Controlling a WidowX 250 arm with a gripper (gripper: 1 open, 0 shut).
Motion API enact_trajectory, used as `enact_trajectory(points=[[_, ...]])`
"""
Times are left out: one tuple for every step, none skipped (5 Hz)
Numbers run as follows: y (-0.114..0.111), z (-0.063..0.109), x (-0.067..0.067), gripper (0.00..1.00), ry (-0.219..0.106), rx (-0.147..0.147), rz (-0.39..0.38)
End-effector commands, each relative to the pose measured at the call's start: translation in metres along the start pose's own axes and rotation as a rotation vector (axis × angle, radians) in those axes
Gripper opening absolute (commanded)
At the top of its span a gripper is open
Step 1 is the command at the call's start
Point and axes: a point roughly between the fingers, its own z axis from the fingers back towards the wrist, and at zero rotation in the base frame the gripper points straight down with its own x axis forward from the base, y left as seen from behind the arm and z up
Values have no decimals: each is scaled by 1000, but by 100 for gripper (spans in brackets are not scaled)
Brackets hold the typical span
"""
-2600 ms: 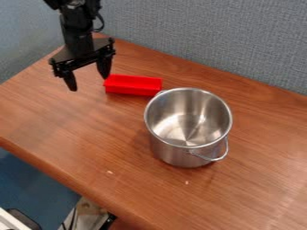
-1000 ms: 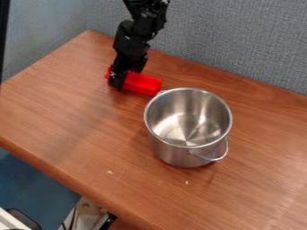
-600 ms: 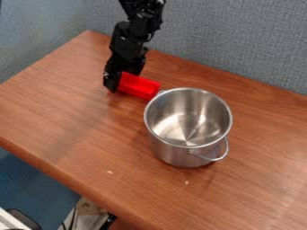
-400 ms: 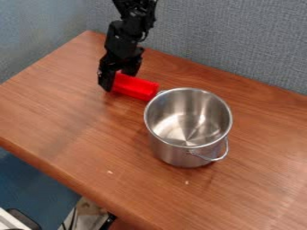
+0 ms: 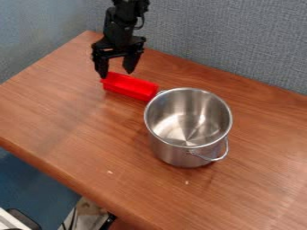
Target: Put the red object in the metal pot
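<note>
The red object (image 5: 129,86) lies flat on the wooden table (image 5: 72,108), just left of and behind the metal pot (image 5: 188,126). The pot stands upright and looks empty inside. My gripper (image 5: 117,66) hangs just above and behind the block's left end, its dark fingers (image 5: 135,60) spread open and pointing down. Nothing is held between them. The block's left end is partly hidden behind the fingers.
A grey-blue wall runs behind the table. The table's front edge slants from lower left to right, with floor below it. Bare wood lies left of and in front of the pot.
My gripper, which was low over the red block's left end, has lifted and shifted left and back. The block now is more exposed. The pot has not moved.
</note>
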Motion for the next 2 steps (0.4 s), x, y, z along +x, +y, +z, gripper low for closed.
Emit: enact_trajectory(points=[[-1,4,14,100,-25,-37,-142],[-1,-8,16,100,-11,-41,-315]])
